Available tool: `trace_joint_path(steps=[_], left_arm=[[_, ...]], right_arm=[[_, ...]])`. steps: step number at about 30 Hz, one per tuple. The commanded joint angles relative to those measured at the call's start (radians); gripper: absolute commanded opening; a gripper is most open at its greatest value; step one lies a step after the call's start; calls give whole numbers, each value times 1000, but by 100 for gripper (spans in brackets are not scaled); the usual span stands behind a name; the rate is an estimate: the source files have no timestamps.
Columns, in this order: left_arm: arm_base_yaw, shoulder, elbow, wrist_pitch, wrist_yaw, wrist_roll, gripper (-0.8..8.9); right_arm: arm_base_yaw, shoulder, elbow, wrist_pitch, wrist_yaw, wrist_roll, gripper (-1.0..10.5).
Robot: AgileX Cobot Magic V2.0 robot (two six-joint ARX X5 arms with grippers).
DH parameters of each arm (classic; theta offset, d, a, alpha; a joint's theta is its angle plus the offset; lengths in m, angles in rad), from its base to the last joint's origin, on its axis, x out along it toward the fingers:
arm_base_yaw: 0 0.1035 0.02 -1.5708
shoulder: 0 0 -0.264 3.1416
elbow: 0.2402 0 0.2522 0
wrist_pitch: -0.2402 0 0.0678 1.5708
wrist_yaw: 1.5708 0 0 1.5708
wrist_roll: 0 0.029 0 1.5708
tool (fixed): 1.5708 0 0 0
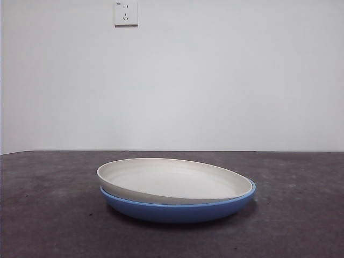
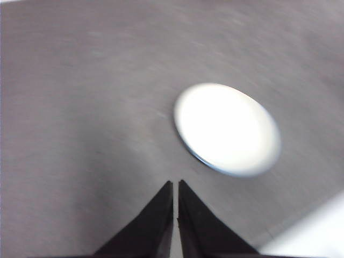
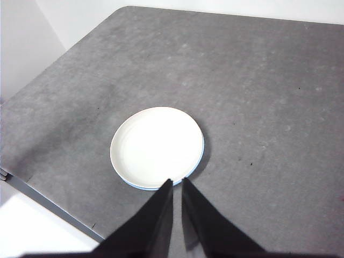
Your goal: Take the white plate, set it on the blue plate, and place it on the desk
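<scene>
In the front view the white plate (image 1: 174, 180) sits low in the centre of the frame, nested in the blue plate (image 1: 177, 209) and tipped slightly, its left rim riding higher. Both rest on the desk (image 1: 43, 215). We see the left gripper (image 2: 176, 185) and the right gripper (image 3: 176, 183) high above the stack, each with its jaws closed and holding nothing. We judge the stacking done, so no step is left. We should leave the stack as it is and keep both grippers clear of it, so the blue plate stays put.
</scene>
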Motion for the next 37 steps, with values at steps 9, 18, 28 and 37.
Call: trace_joint_path(steps=[9, 18, 28, 37], left_arm=[[226, -215, -692, 958, -67, 24, 16], [271, -472, -1209, 1283, -94, -60, 16], [289, -578, -1292, 1133, -105, -48, 16], [289, -621, -1292, 1051, -104, -50, 16]], right_arm=[[5, 4, 20, 10, -2, -8, 24], [5, 4, 20, 10, -2, -8, 24], [5, 4, 20, 10, -2, -8, 24], [5, 4, 20, 10, -2, -8, 24]])
